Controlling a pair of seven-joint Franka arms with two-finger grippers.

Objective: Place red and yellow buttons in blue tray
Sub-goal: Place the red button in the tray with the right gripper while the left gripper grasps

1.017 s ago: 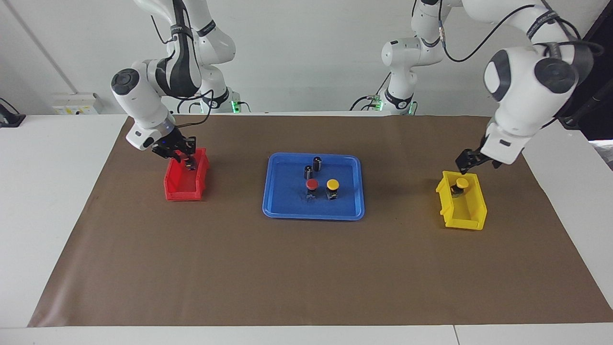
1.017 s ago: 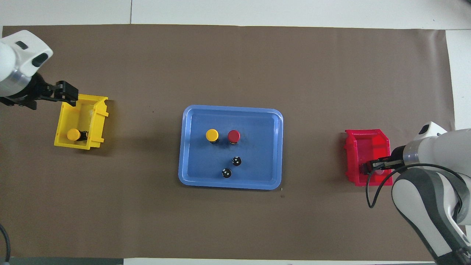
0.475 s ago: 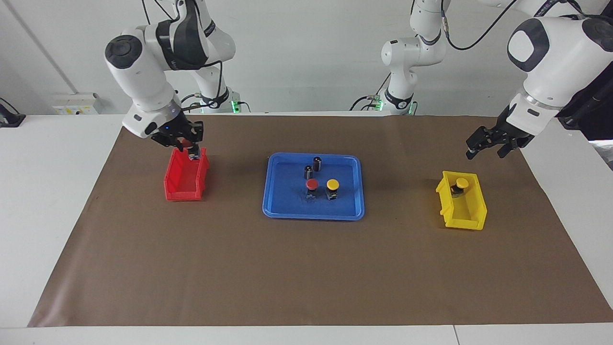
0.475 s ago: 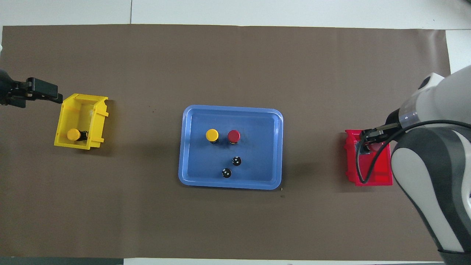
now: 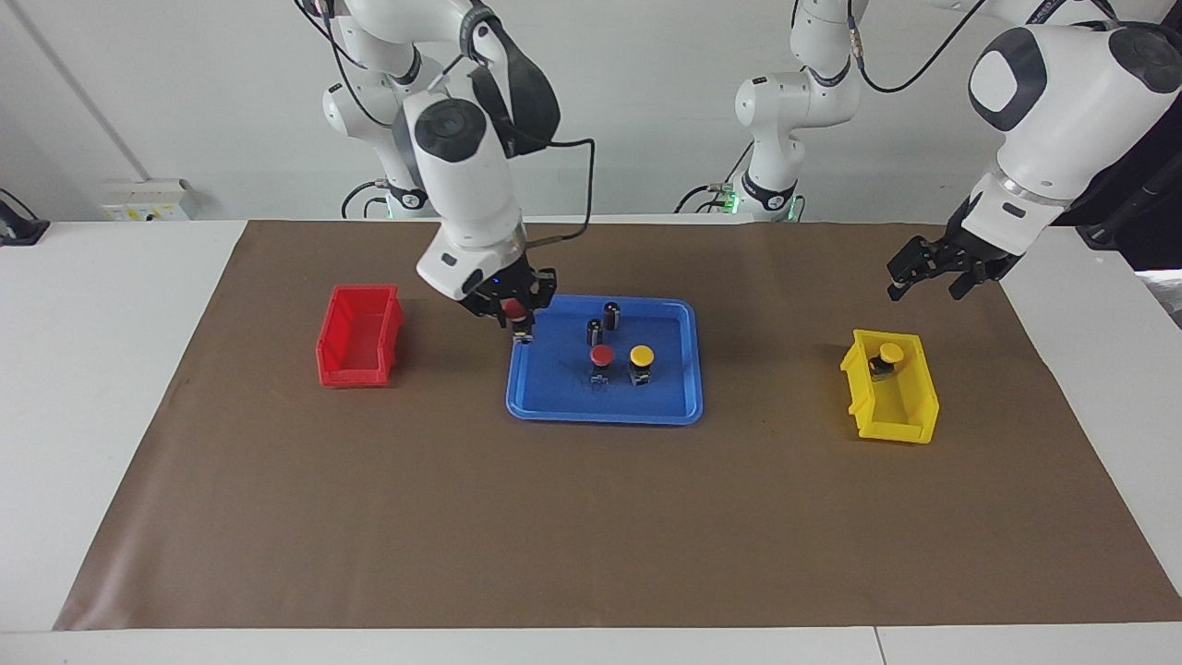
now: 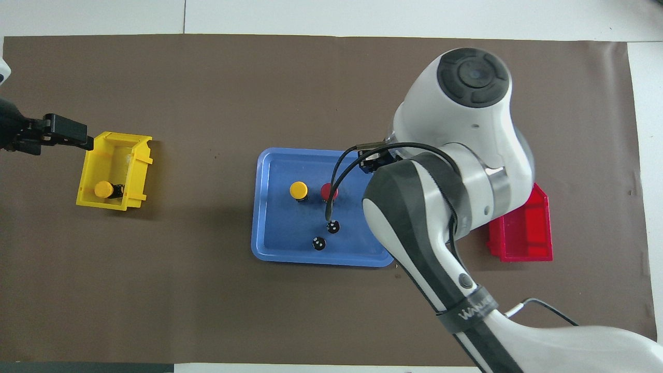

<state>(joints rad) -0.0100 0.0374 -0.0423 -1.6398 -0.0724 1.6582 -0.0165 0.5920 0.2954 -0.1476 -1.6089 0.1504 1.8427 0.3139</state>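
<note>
In the facing view, the right gripper [image 5: 517, 314] hangs over the edge of the blue tray [image 5: 554, 402] at the right arm's end, its fingers closed on a red button [image 5: 513, 309] whose black body points down toward the tray's rim. Inside the tray stand a second red button [image 5: 601, 356] and a yellow button [image 5: 642, 356] side by side, with two dark capless cylinders [image 5: 603, 321] nearer to the robots than they are. The red bin [image 5: 358, 334] sits on the brown mat [image 5: 591, 517] of the bench toward the right arm's end. The left gripper [image 5: 928, 275] hovers in the air over the mat just beside the yellow bin [image 5: 891, 388], fingers spread apart and holding nothing; the other yellow button [image 5: 889, 355] lies in that bin, at the end nearer to the robots. In the overhead view, the right arm's bulk covers its own gripper and the held button, along with the tray's corner and part of the red bin [image 6: 523, 233]. The blue tray [image 6: 274, 248] shows the yellow button [image 6: 298, 190] and the partly hidden red one [image 6: 326, 190], the cylinders [image 6: 326, 234] below them. The left gripper [image 6: 72, 135] is at the picture's edge beside the yellow bin [image 6: 111, 168], where the last yellow button [image 6: 103, 189] rests.
</note>
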